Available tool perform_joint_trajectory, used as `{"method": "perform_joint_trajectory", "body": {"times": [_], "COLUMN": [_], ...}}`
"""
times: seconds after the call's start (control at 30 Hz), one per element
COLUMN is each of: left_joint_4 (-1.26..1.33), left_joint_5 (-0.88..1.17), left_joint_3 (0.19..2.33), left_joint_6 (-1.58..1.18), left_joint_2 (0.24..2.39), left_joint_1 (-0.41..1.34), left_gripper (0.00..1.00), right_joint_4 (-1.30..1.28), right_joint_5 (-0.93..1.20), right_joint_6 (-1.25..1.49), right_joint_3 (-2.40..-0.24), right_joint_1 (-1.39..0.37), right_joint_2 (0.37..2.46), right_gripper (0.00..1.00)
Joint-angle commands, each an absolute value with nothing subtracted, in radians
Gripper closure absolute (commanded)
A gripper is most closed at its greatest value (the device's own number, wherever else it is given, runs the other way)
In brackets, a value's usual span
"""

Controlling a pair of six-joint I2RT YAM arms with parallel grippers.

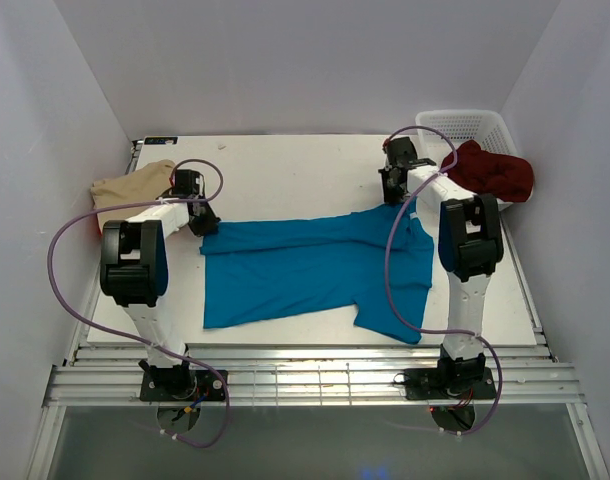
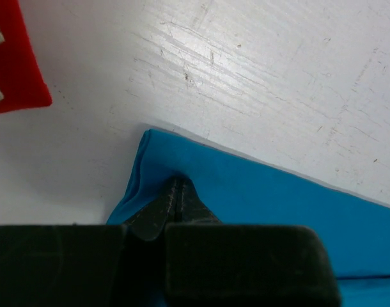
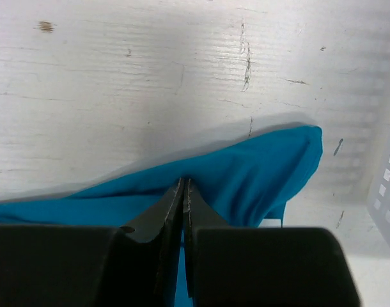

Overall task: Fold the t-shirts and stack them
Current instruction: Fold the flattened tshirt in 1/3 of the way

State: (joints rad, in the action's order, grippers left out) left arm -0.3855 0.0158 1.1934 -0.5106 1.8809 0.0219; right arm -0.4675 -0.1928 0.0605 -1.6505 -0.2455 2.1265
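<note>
Left hand pinches the far-left corner of the teal t-shirt — the beige t-shirt lies bunched just beyond it at the left edge of the desk, with the bright red t-shirt nearby. Spread across the middle of the desk, the teal t-shirt is pinched at its far-right edge by the right hand; the dark maroon t-shirt drapes over the rim of the white lattice basket.
</note>
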Motion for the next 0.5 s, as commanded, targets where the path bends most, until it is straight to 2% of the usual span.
{"method": "perform_joint_trajectory", "body": {"times": [0.0, 0.47], "left_joint_4": [-0.365, -0.425], "left_joint_5": [0.017, -0.098], "left_joint_3": [1.224, 1.284], "left_joint_6": [-0.522, -0.514], "left_joint_2": [1.888, 1.982], "left_joint_1": [0.023, 0.023], "left_gripper": [0.98, 0.99], "right_joint_4": [-0.460, -0.548], "right_joint_5": [-0.163, -0.088], "right_joint_6": [0.066, 0.139], "right_joint_3": [-1.701, -1.930], "right_joint_1": [-0.227, -0.209], "right_joint_2": [2.152, 2.402], "right_gripper": [0.92, 0.92]}}
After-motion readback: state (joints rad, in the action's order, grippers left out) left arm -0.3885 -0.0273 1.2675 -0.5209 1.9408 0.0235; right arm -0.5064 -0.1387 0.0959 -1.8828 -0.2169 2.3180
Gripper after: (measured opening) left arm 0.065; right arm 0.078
